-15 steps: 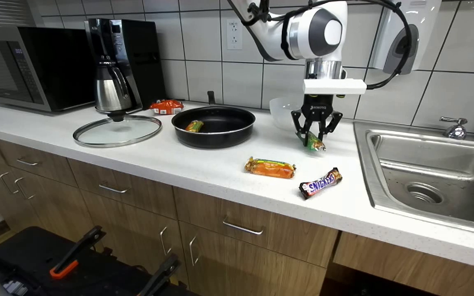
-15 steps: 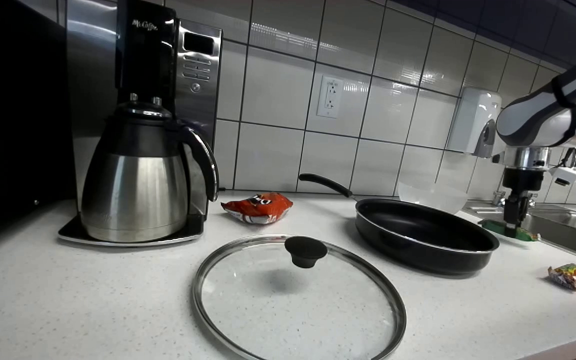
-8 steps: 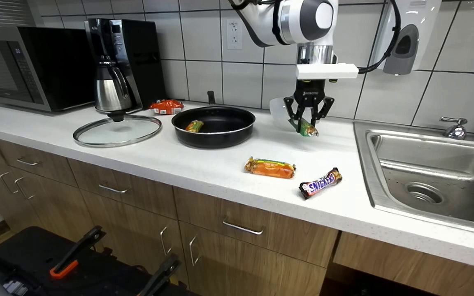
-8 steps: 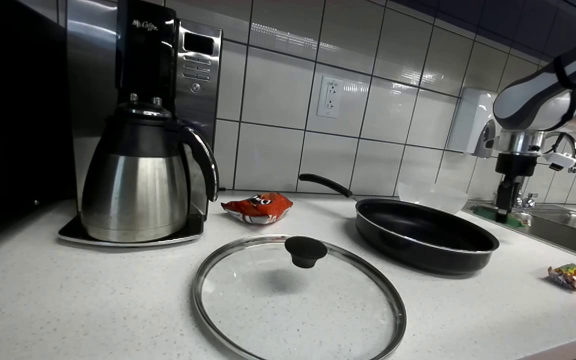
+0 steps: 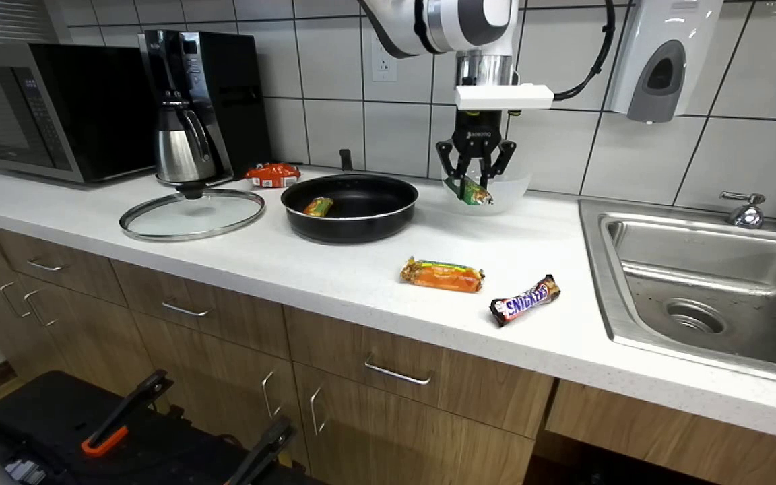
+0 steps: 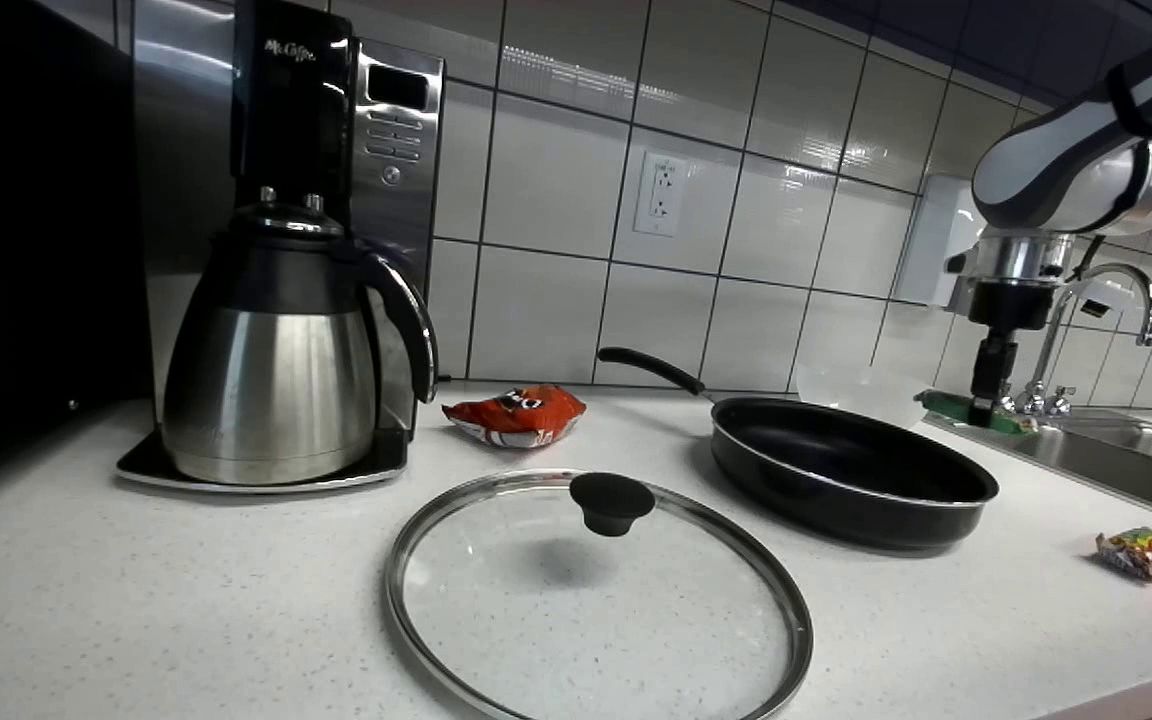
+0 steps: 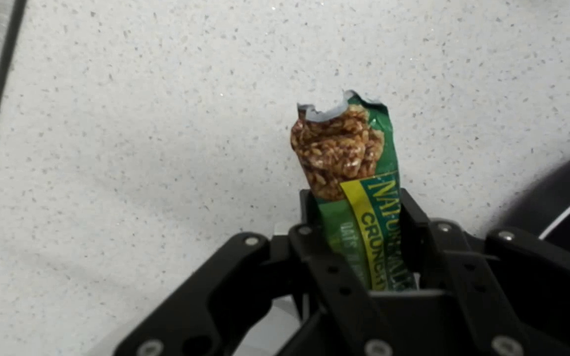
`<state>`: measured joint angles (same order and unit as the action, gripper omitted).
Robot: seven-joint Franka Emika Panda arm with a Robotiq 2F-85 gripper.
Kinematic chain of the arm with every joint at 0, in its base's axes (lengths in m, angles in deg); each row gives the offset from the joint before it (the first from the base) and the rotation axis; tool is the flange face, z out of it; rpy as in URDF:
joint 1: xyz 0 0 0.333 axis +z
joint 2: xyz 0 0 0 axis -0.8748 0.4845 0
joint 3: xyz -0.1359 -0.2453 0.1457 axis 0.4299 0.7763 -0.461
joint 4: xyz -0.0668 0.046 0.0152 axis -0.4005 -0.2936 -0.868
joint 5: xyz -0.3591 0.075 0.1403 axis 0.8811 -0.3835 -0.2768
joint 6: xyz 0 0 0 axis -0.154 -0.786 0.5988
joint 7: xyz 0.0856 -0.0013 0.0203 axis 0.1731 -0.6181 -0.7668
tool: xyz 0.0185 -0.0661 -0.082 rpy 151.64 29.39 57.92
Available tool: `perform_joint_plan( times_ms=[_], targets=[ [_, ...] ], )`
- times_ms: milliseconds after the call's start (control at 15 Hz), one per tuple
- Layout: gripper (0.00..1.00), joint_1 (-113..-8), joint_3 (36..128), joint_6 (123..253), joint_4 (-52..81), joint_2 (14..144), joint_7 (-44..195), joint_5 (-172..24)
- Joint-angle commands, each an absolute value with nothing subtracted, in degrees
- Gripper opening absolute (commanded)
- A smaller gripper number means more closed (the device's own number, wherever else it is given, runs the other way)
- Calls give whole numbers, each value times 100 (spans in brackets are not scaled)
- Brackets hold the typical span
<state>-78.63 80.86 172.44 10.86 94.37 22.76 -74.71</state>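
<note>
From the left in an exterior view, a glass lid (image 5: 192, 217) lies on the desk (image 5: 361, 276), then a black pan (image 5: 354, 230) with a small wrapped bar (image 5: 318, 207) inside, then an orange-wrapped bar (image 5: 442, 275). The end effector (image 5: 473, 184) grips a green-wrapped bar (image 5: 475, 193) above the desk; farther right are a Snickers bar (image 5: 526, 300) and a sink (image 5: 595, 269).

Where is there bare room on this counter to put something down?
Bare counter lies between the sink, the Snickers bar and the translucent bowl, and in front of the coffee maker, beside the glass lid. It is crowded at the back, where the gripper holds a green bar near that bowl and the pan.
</note>
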Motion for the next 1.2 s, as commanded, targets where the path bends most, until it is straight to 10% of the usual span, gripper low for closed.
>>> perform_joint_plan(
  times_ms=[0,1133],
  targets=[
    [14,-7731,8014,17284,1549,8972,2136,-7443],
    [14,-6794,7770,17299,1966,8726,2461,-7402]
  ],
)
